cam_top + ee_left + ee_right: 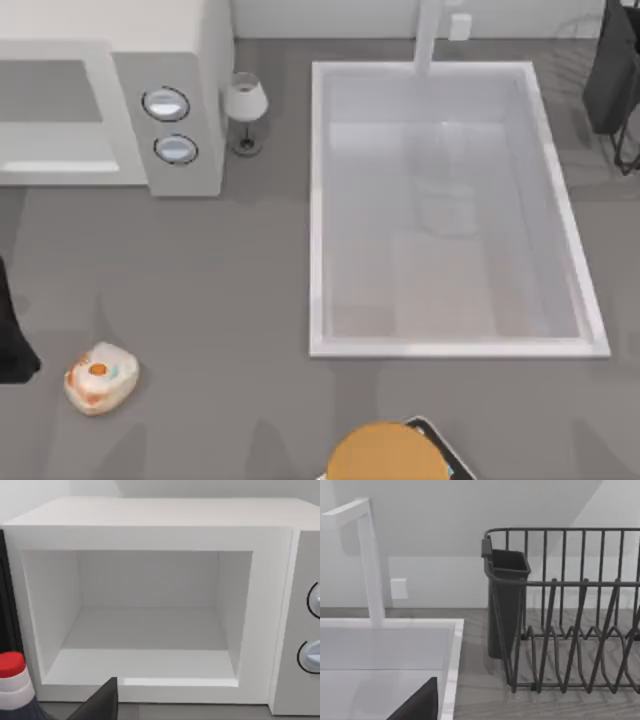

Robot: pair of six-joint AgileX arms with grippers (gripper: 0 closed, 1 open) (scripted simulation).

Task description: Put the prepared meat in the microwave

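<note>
Prepared meat (100, 377) out on the table (200, 280), well apart from the open microwave (110, 100).

At the far left edge, dark bulk of the left arm (10, 340), just beside the meat near the front left corner. Left gripper (100, 705) facing the microwave's bare grey cavity (150, 630), a red-capped bottle (11, 680) close by; grip state impossible to tell. Behind, at back left, the microwave with two round dials (170, 125), a wine glass (245, 105) upright just right of it. Mid-table, the white sink (318, 200) with its faucet (428, 35); at the front edge, a tan-orange disc (385, 452). At back right, a dark dish rack (612, 70). Right gripper (417, 705) near the sink rim, facing the rack; grip state likewise impossible to tell.
</note>
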